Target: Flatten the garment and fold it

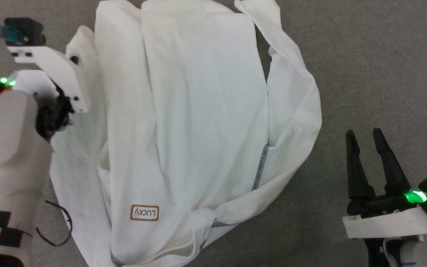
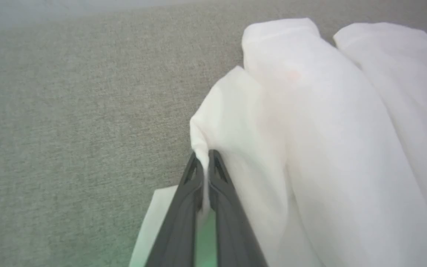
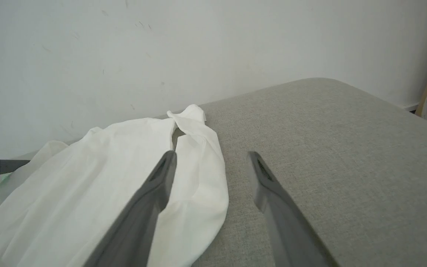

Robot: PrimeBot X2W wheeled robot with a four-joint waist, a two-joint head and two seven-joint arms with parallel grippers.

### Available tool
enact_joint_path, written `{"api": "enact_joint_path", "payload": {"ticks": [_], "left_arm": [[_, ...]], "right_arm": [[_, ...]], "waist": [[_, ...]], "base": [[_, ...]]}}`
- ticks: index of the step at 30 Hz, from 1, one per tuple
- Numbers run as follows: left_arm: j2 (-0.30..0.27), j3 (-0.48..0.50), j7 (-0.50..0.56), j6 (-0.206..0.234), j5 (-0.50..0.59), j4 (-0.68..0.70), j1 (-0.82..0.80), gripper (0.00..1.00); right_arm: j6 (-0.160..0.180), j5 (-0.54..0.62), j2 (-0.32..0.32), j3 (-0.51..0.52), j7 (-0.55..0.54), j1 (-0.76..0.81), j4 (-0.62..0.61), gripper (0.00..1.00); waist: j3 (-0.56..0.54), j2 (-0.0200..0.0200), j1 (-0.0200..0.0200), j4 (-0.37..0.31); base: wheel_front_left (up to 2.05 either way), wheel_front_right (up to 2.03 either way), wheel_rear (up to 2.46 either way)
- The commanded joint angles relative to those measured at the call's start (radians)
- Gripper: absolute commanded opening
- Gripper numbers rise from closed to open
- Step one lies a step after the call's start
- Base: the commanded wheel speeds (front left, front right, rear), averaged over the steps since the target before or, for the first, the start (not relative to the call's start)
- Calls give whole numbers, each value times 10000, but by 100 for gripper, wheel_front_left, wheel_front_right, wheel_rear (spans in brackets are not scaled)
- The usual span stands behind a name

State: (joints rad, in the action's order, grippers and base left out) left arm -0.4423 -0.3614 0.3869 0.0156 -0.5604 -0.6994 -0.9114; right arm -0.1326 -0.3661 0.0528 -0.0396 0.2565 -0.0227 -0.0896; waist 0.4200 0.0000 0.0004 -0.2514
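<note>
Pinching garment (image 2: 328, 129) edge, perhaps a sleeve, with left gripper (image 2: 206, 156) at upper left; holding right gripper (image 1: 363, 133) spread, lower right.

White garment (image 1: 198, 111) on grey surface (image 1: 376, 66) — right claw (image 1: 363, 132) clear, jaws parted.

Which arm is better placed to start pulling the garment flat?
Left, probably. The left gripper is shut on a fold at the garment's left edge, ready to pull it outward. The right gripper is open over the grey surface, apart from the cloth.
</note>
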Motion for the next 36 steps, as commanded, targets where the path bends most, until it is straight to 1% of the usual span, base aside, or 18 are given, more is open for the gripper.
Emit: {"api": "enact_joint_path", "payload": {"ticks": [1, 6, 9, 13, 16, 19, 22, 27, 30, 34, 36], "left_arm": [[154, -47, -171, 60, 52, 84, 230, 0], [663, -114, -1629, 501, 291, 1266, 831, 0], [968, -325, -2051, 673, 407, 2127, 1363, 0], [1422, -930, -2134, 842, 599, 3372, 2325, 0], [1832, -1491, -2003, 799, 578, 4096, 3085, 0], [2331, -2101, -1904, 737, 534, 4466, 3753, 0], [2850, -2764, -1806, 637, 549, 4491, 4240, 0], [3562, -3828, -1771, 386, 588, 3940, 4619, 0], [3793, -4403, -1823, 289, 535, 3464, 4678, 0], [3896, -5209, -1891, 123, 484, 2686, 4711, 0], [3910, -5462, -1965, 156, 399, 2186, 4768, 0]], "right_arm": [[19, 72, -26, 59, 28, 105, 36, 100], [19, 98, -26, 313, -171, 529, 114, 100], [19, 83, -26, 405, -337, 816, 101, 100], [19, 116, -26, 525, -554, 1182, -4, 100], [19, 116, -26, 696, -686, 1448, -136, 100], [19, 108, -26, 824, -820, 1630, -280, 100], [19, 91, -26, 929, -928, 1720, -461, 100], [19, 39, -26, 1037, -1064, 1698, -646, 100], [19, -10, -26, 1021, -1082, 1619, -673, 100], [19, -61, -26, 956, -1083, 1496, -638, 100], [19, -84, -26, 933, -1064, 1423, -591, 100]], "waist": [[-968, 0, -4, 644], [-2054, 0, -4, 1113], [-2575, 0, -4, 1261], [-3129, 0, -4, 1316], [-3369, 0, -4, 1300], [-3500, 0, -4, 1210], [-3449, 0, -4, 1088], [-3105, 0, -4, 841], [-2832, 0, -4, 692], [-2483, 0, -4, 518], [-2342, 0, -4, 446]], "base": [[0, 0, 0], [0, 0, 0], [0, 0, 0], [0, 0, 0], [0, 0, 0], [0, 0, 0], [0, 0, 0], [0, 0, 0], [0, 0, 0], [0, 0, 0], [0, 0, 0]]}}
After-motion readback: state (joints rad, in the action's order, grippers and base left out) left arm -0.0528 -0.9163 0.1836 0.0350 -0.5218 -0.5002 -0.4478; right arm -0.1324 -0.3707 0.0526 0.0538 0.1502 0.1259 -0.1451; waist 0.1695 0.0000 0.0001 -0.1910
